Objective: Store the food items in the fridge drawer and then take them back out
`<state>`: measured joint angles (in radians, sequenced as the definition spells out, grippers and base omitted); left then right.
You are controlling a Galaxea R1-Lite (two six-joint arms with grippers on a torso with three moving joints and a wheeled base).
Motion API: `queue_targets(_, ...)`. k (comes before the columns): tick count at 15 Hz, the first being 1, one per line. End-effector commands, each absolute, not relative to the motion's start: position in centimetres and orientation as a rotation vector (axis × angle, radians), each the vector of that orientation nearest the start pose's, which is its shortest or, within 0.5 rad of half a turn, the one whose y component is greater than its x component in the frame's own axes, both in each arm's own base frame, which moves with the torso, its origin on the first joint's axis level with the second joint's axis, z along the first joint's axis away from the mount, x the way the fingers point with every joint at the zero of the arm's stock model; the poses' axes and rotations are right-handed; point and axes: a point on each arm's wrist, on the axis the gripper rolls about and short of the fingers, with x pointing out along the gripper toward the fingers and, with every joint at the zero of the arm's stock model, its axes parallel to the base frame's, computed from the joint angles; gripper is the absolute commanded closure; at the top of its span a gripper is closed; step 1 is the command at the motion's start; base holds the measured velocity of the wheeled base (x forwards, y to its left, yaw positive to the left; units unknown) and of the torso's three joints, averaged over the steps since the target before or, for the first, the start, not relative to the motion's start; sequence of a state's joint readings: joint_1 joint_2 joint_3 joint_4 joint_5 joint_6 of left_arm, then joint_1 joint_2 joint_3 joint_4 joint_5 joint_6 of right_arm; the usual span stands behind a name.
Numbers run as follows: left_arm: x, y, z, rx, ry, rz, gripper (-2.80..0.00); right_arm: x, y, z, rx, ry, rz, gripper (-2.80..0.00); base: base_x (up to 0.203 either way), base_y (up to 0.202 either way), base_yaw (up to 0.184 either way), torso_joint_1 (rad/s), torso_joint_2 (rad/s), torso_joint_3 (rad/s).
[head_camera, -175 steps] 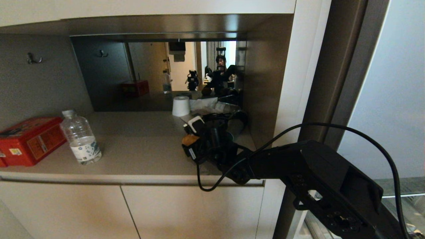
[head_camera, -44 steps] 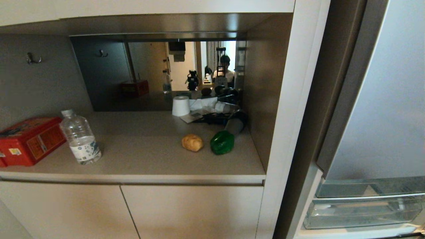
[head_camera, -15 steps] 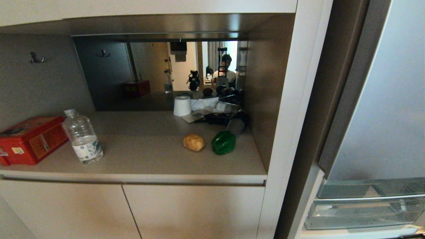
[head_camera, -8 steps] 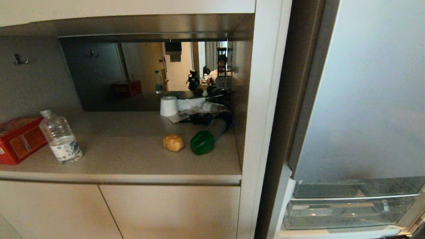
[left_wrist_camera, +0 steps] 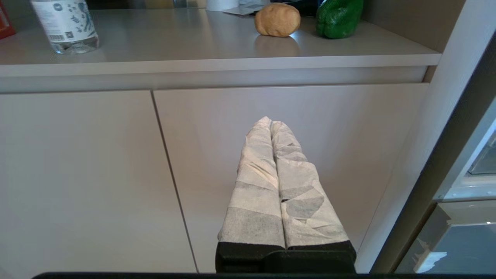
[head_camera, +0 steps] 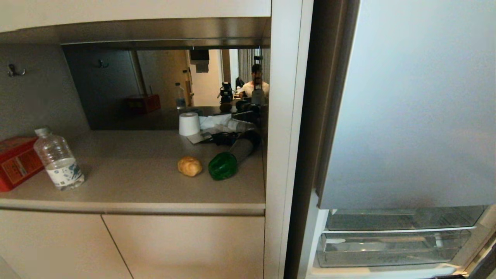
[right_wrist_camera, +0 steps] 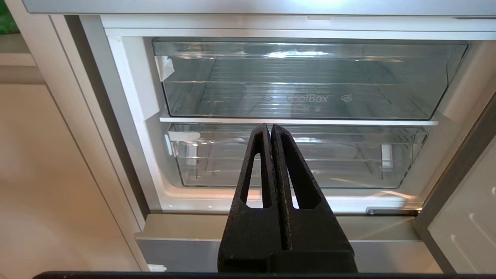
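The food items lie side by side on the counter: a tan bun (head_camera: 190,166) (left_wrist_camera: 277,20) and a glossy green pepper (head_camera: 223,166) (left_wrist_camera: 339,18). Low in the open fridge sit two clear fridge drawers, both empty: the upper one (right_wrist_camera: 232,102) (head_camera: 403,219) with a ribbed base, and the lower one (right_wrist_camera: 217,166) (head_camera: 387,254). My right gripper (right_wrist_camera: 270,127) is shut and empty, level in front of these drawers. My left gripper (left_wrist_camera: 270,123), its fingers wrapped in white, is shut and empty before the cabinet doors below the counter. Neither arm shows in the head view.
A water bottle (head_camera: 58,162) and a red box (head_camera: 15,162) stand at the counter's left. A white roll (head_camera: 189,124) and a grey hair dryer (head_camera: 242,145) lie behind the food. A white pillar (head_camera: 283,155) separates the counter from the fridge door panel (head_camera: 407,104). A person shows in the mirror.
The whole head view has slid left, so the camera has moved right and more of the fridge shows. The food has kept its place on the counter. Much earlier, the right arm was over it.
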<state>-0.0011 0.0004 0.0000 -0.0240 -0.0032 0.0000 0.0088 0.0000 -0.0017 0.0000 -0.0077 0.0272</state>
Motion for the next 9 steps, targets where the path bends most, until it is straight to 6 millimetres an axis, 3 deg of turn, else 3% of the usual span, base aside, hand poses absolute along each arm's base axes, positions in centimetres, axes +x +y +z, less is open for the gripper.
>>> queue_targets(1,-2.2,-0.01,7.5,0.0,-0.014,-0.004,0.0,-2.29,-0.04,7.59,0.028,-0.001,0.002,0.0,0.0,0.0,0.0,0.0,0.0,0.0)
queue_targets(6,-2.2,-0.01,7.5,0.0,-0.014,-0.004,0.0,-2.29,-0.04,7.59,0.029,-0.001,0.002,0.0,0.0,0.0,0.0,0.0,0.0,0.0)
queue_targets(9,-2.2,0.0,7.5,0.0,-0.014,-0.004,0.0,-2.28,-0.04,7.58,0.029,0.001,0.002,0.0,0.003,0.009,-0.127,0.005,0.0,0.003)
